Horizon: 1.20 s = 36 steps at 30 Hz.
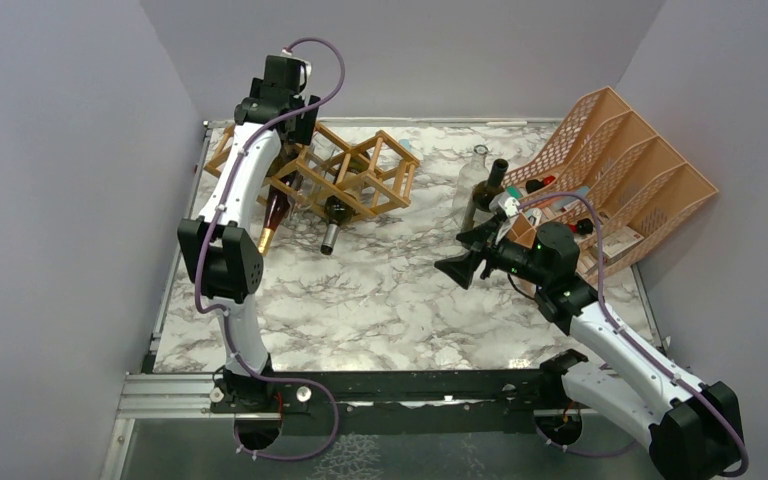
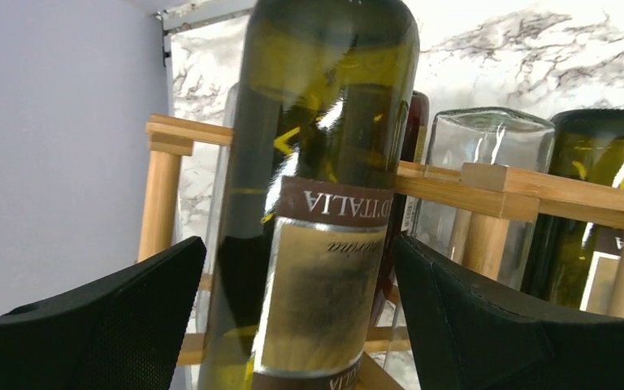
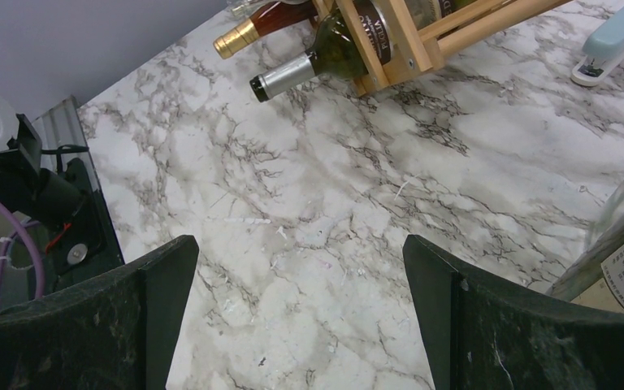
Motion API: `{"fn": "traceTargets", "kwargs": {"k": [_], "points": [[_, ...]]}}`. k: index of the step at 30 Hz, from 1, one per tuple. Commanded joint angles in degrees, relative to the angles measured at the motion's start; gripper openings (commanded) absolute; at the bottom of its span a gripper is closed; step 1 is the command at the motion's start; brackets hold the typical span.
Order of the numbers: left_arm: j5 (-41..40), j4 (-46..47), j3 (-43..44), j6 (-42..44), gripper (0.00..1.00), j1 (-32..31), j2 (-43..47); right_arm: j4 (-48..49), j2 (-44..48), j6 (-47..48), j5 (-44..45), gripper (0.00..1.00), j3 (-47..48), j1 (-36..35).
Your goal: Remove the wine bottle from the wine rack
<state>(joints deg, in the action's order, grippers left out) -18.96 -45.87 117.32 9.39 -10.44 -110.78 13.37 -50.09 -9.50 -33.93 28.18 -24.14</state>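
Note:
The light wooden wine rack (image 1: 360, 178) lies at the back left of the marble table and holds several bottles. My left gripper (image 1: 290, 125) is over its left end. In the left wrist view my left gripper (image 2: 299, 244) is open, with one finger on each side of a green wine bottle (image 2: 325, 162) with a gold and brown label. Narrow gaps show between the fingers (image 2: 130, 309) and the glass. The rack's wooden bars (image 2: 487, 191) run behind it. My right gripper (image 1: 465, 255) hangs open and empty above the table; the right wrist view (image 3: 301, 244) shows only marble between its fingers.
A clear bottle (image 2: 487, 150) and a dark green bottle (image 2: 605, 162) lie in neighbouring cells. Two necks stick out of the rack's front: gold-capped (image 1: 268, 235) and silver-capped (image 1: 330, 238). A peach mesh file organizer (image 1: 625, 165) stands back right, with two upright bottles (image 1: 475, 185) beside it.

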Motion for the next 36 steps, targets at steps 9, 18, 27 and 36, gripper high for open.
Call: {"fn": "traceTargets", "kwargs": {"k": [9, 18, 27, 36], "points": [[0.6, 1.13, 0.15, -2.0, 0.95, 1.49, -4.18, -0.45, 0.0, 0.44, -0.6, 1.0, 0.87, 0.06], [4.84, 1.03, -1.92, -3.25, 0.85, 3.42, -3.27, -0.53, 0.51, 0.38, -0.52, 1.0, 0.81, 0.08], [5.89, 0.21, -4.55, -4.41, 0.9, 5.19, -1.08, -0.27, 0.43, 0.11, -0.83, 1.0, 0.82, 0.06], [7.72, 0.16, -5.61, -5.31, 0.74, 5.65, 0.71, -0.54, 1.0, 0.31, -0.53, 1.0, 0.77, 0.07]]}}
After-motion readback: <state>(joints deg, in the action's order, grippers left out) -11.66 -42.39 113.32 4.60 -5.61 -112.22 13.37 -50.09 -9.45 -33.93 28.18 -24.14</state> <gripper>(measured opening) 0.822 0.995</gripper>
